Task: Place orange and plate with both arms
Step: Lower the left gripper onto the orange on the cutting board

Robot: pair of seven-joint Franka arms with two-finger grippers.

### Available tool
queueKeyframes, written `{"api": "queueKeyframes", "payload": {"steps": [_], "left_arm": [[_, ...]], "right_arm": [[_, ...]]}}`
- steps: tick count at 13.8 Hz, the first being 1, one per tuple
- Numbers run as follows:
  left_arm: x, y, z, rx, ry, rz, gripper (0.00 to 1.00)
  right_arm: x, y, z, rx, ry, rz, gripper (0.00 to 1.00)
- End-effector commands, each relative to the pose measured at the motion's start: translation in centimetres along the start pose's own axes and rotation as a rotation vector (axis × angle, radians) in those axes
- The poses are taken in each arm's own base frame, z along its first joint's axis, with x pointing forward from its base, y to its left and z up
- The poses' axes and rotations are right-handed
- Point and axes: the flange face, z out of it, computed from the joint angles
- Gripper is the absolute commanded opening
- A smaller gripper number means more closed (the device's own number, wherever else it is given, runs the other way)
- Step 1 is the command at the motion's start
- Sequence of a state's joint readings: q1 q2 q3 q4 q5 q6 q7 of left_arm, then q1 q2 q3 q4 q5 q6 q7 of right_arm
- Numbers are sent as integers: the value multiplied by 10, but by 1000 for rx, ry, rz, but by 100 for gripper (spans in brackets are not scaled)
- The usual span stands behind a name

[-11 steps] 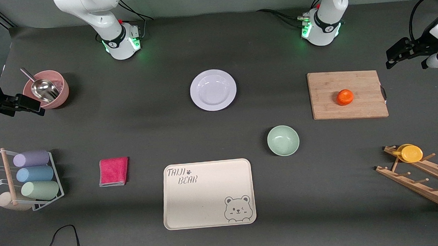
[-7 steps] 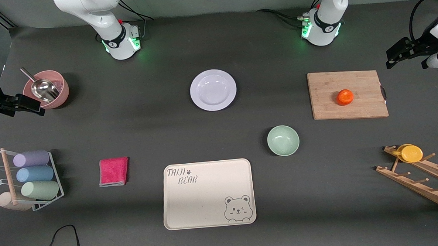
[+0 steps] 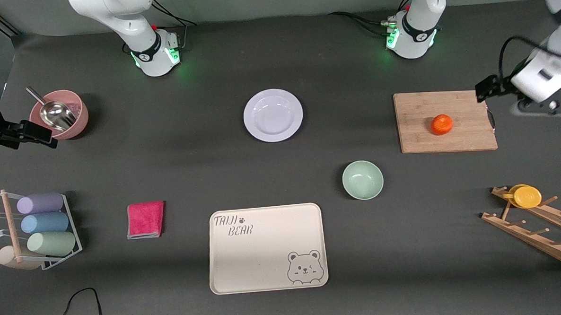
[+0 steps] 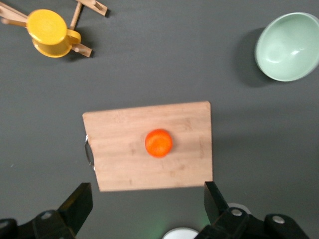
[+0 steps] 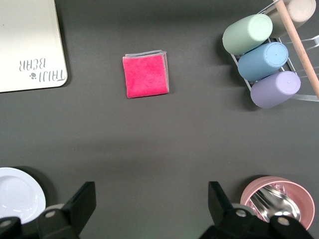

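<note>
left gripper (image 4: 144,209) hangs over the tabletop's (image 3: 190,147) edge by the rectangular wooden cutting board (image 3: 444,121), jaws spread wide, nothing in them. the small round bright orange (image 3: 442,124) sits mid-board, at about eight o'clock from that gripper in the front view. in the left wrist view the fruit lies straight ahead between the open fingers (image 4: 77,201), so i'd say the left arm is the nearer one for it. the round glossy white-lavender plate (image 3: 273,115) rests mid-tabletop, at nine o'clock from the board; the right gripper (image 5: 149,206), wide open and empty, waits beside the pink bowl with a metal scoop (image 3: 59,114). against the earlier frame, the left arm has swung in toward the board; the right arm, orange and plate haven't budged.
</note>
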State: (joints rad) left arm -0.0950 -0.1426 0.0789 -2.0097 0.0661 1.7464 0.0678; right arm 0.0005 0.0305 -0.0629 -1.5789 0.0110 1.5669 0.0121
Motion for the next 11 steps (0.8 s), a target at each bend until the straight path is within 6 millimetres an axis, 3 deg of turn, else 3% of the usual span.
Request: {"api": "queueKeyframes", "payload": {"steps": [1,3,6,8,11], "left_arm": [[-15,-7,72,1,41,1,99],[-29,-2,121,-3,95,-34,99],[-40,6,173,-11,111,-96,99],[-48,10,203,-13,127,-98,99],[-49,10,225,-8,107,-96,99]], "right_arm": [[-2,0,-5,-24,-6,20,100],[-2,0,-4,-24,-9,20,100],[-13,2,1,0,-27,25,100],[-32,-2,8,145,-63,31,100],[-74,1,24,255,-79,38,100]]}}
